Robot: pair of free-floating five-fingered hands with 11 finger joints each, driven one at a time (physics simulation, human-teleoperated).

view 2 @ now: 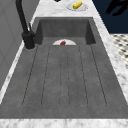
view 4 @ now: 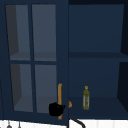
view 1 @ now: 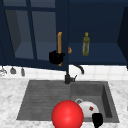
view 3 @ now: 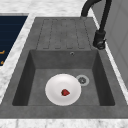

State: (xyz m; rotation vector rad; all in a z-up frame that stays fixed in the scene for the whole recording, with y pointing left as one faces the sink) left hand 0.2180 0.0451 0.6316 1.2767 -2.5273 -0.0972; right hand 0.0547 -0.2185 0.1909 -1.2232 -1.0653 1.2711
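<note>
My left hand is up at the wall cabinet, fingers curled round the orange upright handle of the glass-paned door. The upper view has the same hand low on the handle. An olive-green bottle stands on the bottom shelf in the open right half of the cabinet. My right hand hangs at the sink's front right edge, open, close to a white plate. A hand with spread fingers shows at the top right of the left side view.
A large red ball shows in front of the sink in the front view. The white plate in the basin carries a small red piece. A black tap rises at the back. A plate with corn lies on the counter.
</note>
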